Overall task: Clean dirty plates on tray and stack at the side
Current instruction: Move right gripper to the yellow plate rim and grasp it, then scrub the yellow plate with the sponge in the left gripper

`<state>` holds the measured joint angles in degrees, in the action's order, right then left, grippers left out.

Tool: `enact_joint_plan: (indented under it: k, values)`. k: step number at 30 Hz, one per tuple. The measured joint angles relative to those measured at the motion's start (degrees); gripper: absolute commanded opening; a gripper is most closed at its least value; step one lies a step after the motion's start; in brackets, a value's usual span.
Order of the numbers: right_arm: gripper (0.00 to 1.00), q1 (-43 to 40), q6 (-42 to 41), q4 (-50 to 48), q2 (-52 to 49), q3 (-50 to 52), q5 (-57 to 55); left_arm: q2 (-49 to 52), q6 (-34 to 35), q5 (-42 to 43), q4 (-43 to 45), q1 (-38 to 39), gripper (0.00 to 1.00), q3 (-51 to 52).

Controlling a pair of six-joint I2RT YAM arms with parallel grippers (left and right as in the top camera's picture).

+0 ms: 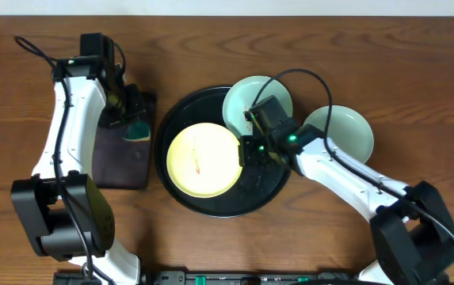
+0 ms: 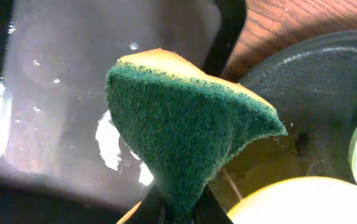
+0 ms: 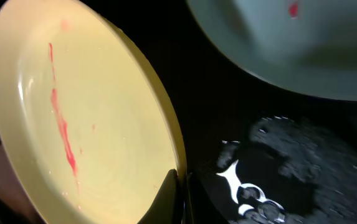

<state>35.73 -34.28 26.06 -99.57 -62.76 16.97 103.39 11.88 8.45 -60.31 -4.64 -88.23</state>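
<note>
The pale yellow plate with a thin red smear lies tilted in the round black tray. My right gripper is shut on its right rim; the right wrist view shows the plate pinched between the fingers. A mint-green plate with a small red spot sits at the tray's back right and shows in the right wrist view. A second mint-green plate rests on the table to the right. My left gripper is shut on a green-and-yellow sponge above the rectangular tray.
A small rectangular black tray holding water lies left of the round tray, and shows in the left wrist view. Brown wooden table all around. The right arm reaches over the table from the front right.
</note>
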Motion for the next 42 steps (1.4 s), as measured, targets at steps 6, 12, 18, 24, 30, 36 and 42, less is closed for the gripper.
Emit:
enact_joint_plan:
  k: [6,12,18,24,30,36,42]
  values:
    - [0.01,0.5,-2.9,0.6,-8.4,-3.9,-1.0,0.0,0.0,0.0,-0.5,2.4,0.07,0.0]
    - [0.01,0.5,-4.3,4.5,-14.0,-8.9,-0.9,0.0,0.1,0.0,-2.6,5.6,0.07,0.0]
    - [0.01,0.5,-4.4,4.8,-14.4,-9.6,-0.7,0.0,0.3,0.4,-3.1,9.7,0.07,1.2]
    - [0.01,0.5,-4.5,4.8,-14.4,-9.6,-0.6,0.0,1.8,1.8,3.6,16.5,0.07,9.3]
    - [0.01,0.5,-4.5,4.8,-14.4,-9.6,-0.6,0.0,6.1,1.6,14.8,19.6,0.07,19.2]
    - [0.01,0.5,-4.5,4.8,-14.4,-9.6,-0.6,0.0,8.9,-1.1,20.3,19.8,0.07,24.2]
    - [0.01,0.5,-4.5,4.8,-14.4,-9.6,-0.5,-0.3,9.0,-2.0,22.3,21.2,0.08,25.5]
